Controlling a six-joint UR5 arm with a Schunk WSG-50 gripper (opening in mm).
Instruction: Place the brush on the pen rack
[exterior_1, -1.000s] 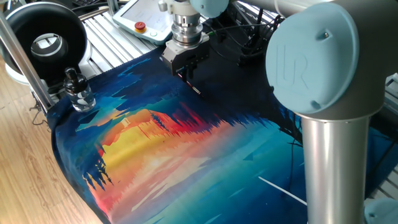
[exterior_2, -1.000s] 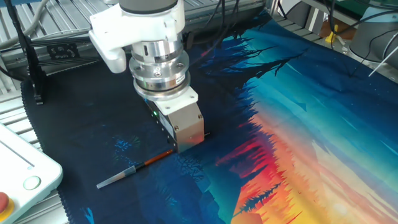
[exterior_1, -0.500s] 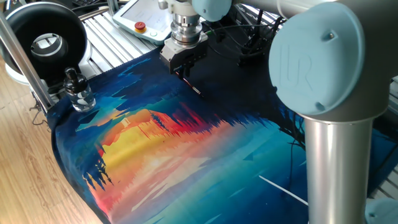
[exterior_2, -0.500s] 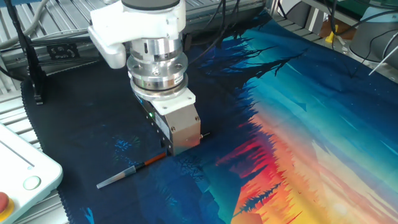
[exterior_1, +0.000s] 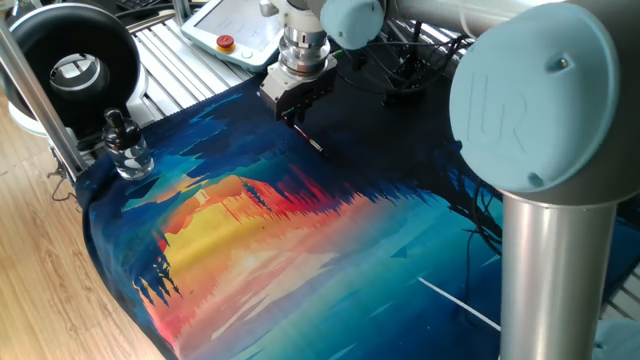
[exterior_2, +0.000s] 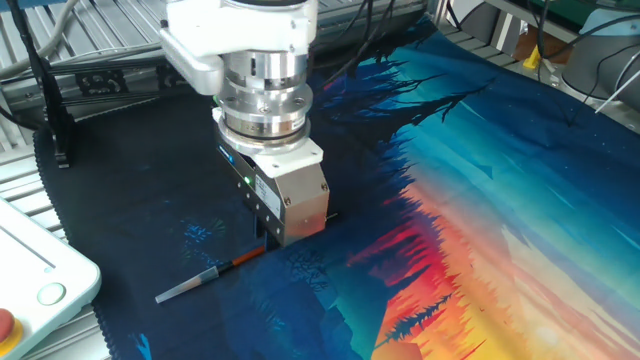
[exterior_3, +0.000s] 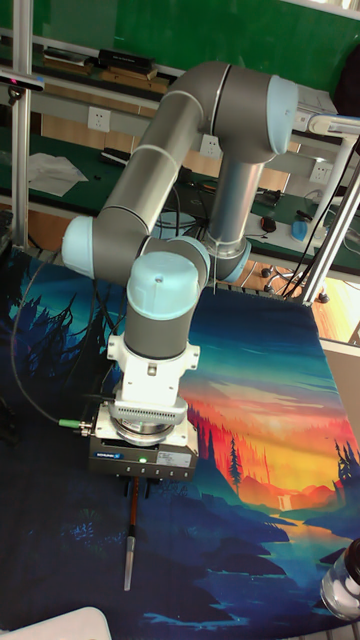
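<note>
The robot's pincer (exterior_2: 268, 240) sits low over the thin silvery, red-banded brush (exterior_2: 205, 277); whether it grips is unclear. Clamp squarely mid-handle before lifting.

Mat (exterior_2: 520, 200): printed cloth, matt, lying smooth with a rough-cut edge; floor (exterior_1: 40, 280) beside it is light wood-grain, satin. Arm (exterior_3: 215, 110): smooth grey painted tubes with glossy pale-blue plastic caps; wrist (exterior_2: 262, 95) of ribbed bright metal, and the gripper (exterior_2: 272, 238) body brushed metal (fingers dark, finish unclear). Brush (exterior_2: 205, 277): pale translucent plastic-looking tip cap, glossy orange-red section; bottle (exterior_1: 128, 150) clear glass, black stopper.
</note>
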